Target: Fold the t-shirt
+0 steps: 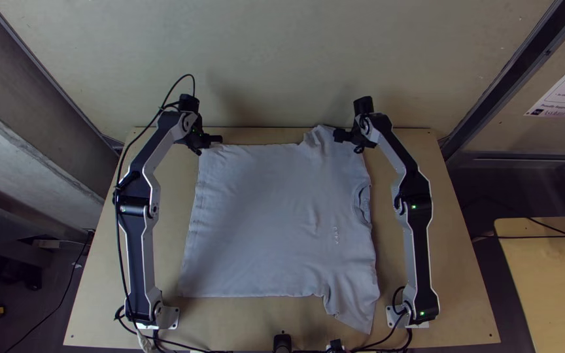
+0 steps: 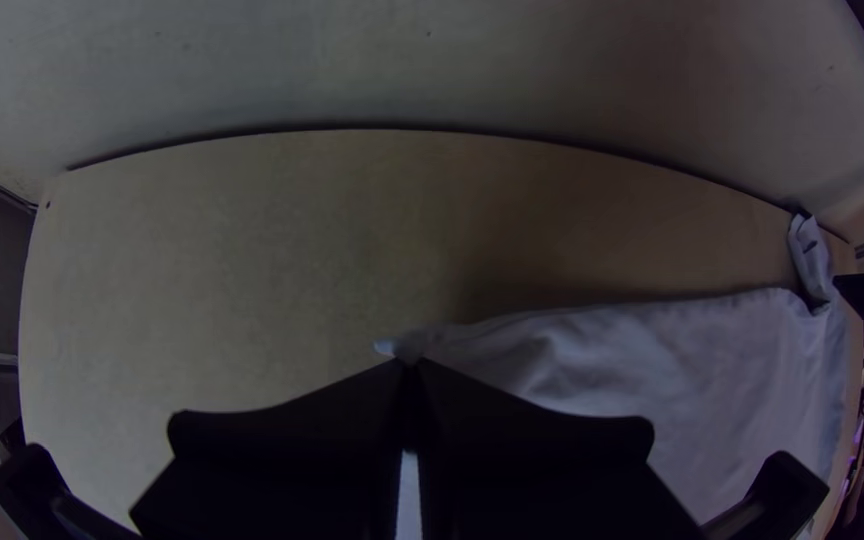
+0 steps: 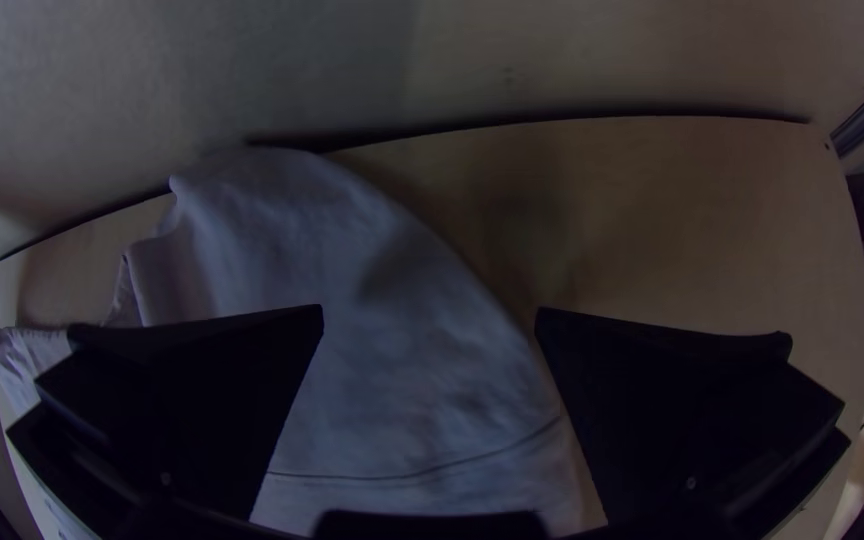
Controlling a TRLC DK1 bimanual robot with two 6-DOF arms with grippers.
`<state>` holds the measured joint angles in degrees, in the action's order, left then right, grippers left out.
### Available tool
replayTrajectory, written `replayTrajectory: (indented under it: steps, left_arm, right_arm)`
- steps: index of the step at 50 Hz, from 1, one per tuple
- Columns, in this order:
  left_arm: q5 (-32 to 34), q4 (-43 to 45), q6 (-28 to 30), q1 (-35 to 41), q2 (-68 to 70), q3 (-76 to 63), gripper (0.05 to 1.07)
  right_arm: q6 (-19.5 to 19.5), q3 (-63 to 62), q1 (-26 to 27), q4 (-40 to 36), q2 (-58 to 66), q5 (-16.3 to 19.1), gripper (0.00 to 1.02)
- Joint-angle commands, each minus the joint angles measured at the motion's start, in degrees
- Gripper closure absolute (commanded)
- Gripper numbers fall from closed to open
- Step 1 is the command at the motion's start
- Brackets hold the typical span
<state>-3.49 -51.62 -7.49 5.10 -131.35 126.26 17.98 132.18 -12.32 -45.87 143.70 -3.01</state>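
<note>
The T-shirt (image 1: 263,216) is lying spread and roughly flat on the table (image 1: 459,294), its hem (image 1: 191,242) running along the side towards the table's left edge and its collar (image 1: 361,202) facing the right edge. The near sleeve (image 1: 354,310) is pointing towards the near edge, while the far sleeve (image 1: 322,136) is rising in soft creases to the far edge (untidy, though nothing dire).

At the hem's far corner, the left gripper (image 2: 410,362) is pinching a small tip of cloth between closed fingers. The right gripper (image 3: 430,310) is hovering over the far shoulder, its fingers standing wide apart with loose fabric between and below them (so it is gripping nothing).

Beyond the cloth, the left arm (image 1: 142,196) and right arm (image 1: 417,225) are flanking the shirt, and a pale panel (image 1: 276,59) is standing behind the far edge.

The fold is probably still waiting on that second grip. If the right gripper is closing too high or too near the shirt's border, it may be catching only air or a shallow crease; lifting would then be dragging the shirt askew from one corner. The left hold is looking slight (a mere tip), so a hard pull could be slipping it free.
</note>
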Motion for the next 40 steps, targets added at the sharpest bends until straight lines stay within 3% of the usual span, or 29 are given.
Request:
replayTrajectory:
  steps: [1,3,11,17,24,40]
  left_arm:
    - [0.4,-1.3,0.5,-0.1,3.1,-0.9,1.05]
    - [0.4,-1.5,0.6,-0.2,3.4,-0.9,1.05]
    - [0.6,-1.5,1.2,-0.8,4.5,-1.0,1.05]
    - [0.8,-1.7,1.2,-1.0,5.0,-1.1,1.05]
    - [0.8,-1.8,1.2,-0.8,5.3,-1.5,1.05]
    - [0.8,1.5,-2.3,-1.5,5.5,0.4,1.05]
  right_arm:
    - [0.0,1.4,-0.8,0.7,2.6,0.0,0.07]
    - [-0.1,1.4,-0.9,0.7,2.9,0.0,0.09]
    - [-1.9,1.4,-1.7,0.7,3.6,-2.5,0.39]
    - [-5.3,1.4,-2.0,1.7,3.6,-4.1,0.99]
    - [-5.4,1.3,-1.7,1.9,2.8,-6.2,1.0]
    - [-5.1,0.5,1.1,1.7,-2.1,-6.8,1.0]
